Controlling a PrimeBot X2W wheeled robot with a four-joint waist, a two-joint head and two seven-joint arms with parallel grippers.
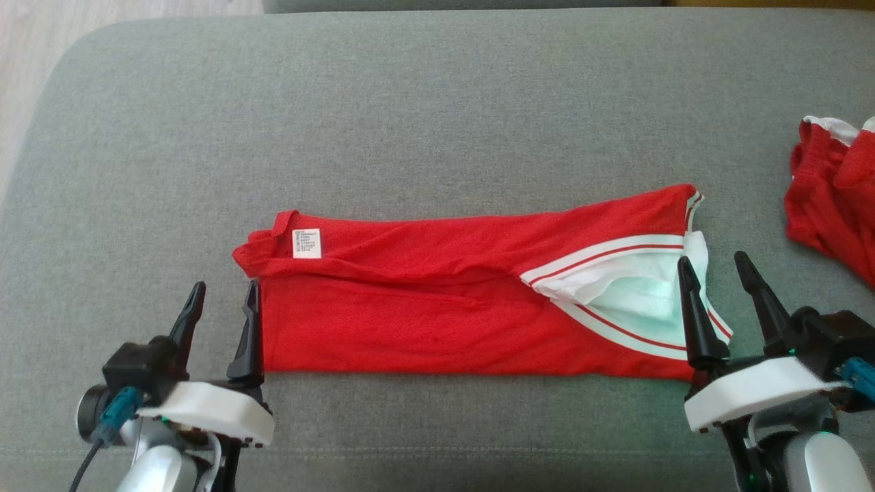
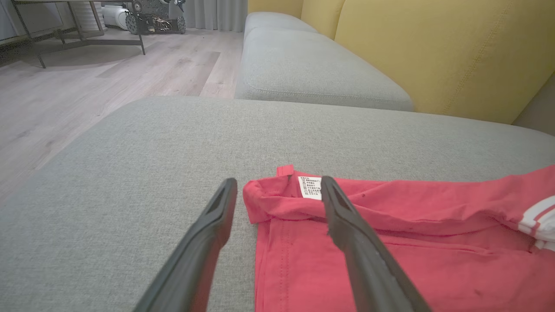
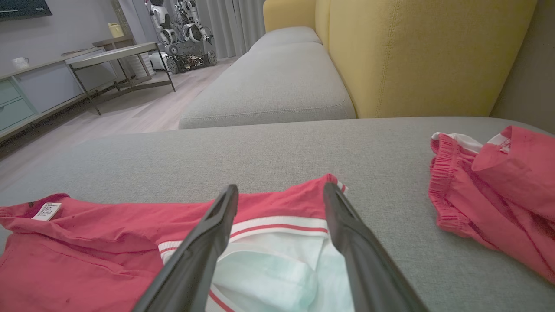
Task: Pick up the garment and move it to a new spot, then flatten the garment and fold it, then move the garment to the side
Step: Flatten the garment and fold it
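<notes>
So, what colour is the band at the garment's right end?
The band is white with a thin red stripe, clearest in the head view.

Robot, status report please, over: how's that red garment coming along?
Left gripper, right gripper: jaws open, holding nothing. Red garment lies folded lengthwise on grey cushion. Second red garment lies apart at right, not blocking.

The left gripper [image 1: 226,283] sat at the lower left of the head view, its dark fingers [image 1: 246,335] pointing up the frame, leaning slightly right and spread wide. The right gripper [image 1: 711,257] sat at the lower right, equally spread, its fingertips leaning left. Both white wrist housings [image 1: 205,410] lay near the bottom edge.
</notes>
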